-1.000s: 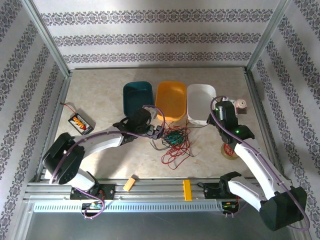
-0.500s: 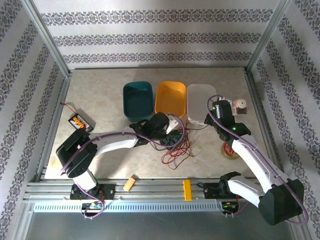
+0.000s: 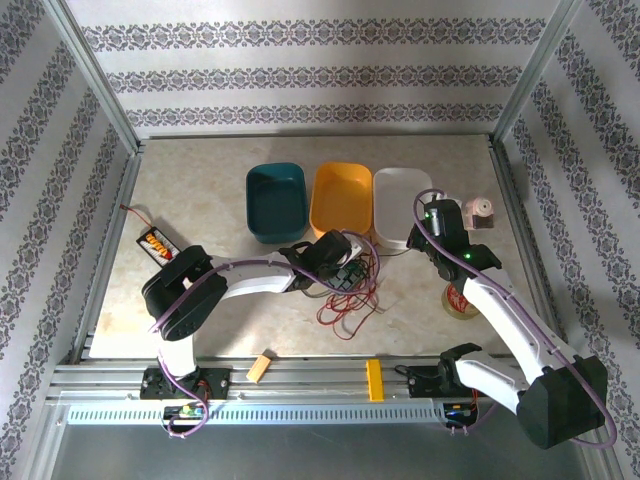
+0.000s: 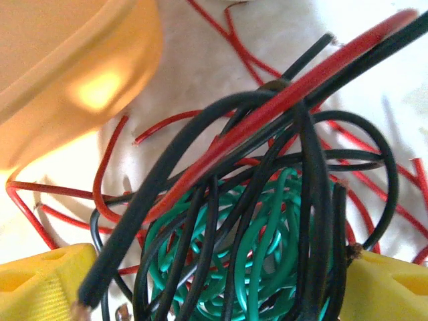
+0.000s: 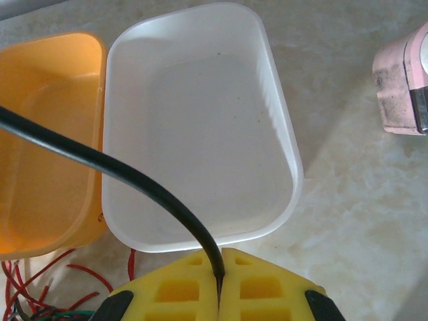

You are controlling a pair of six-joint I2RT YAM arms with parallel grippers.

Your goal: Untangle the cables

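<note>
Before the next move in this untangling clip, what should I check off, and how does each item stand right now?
1. Right gripper shut on the black cable: ok.
2. Left gripper jaws open, one either side of the cables: ok.
3. A single strand alone between the left jaws: not ok; red, green and black all lie there.
4. Black cable's run back to the pile free of snags: cannot tell.
5. Orange tub apart from the left gripper: ok.
</note>
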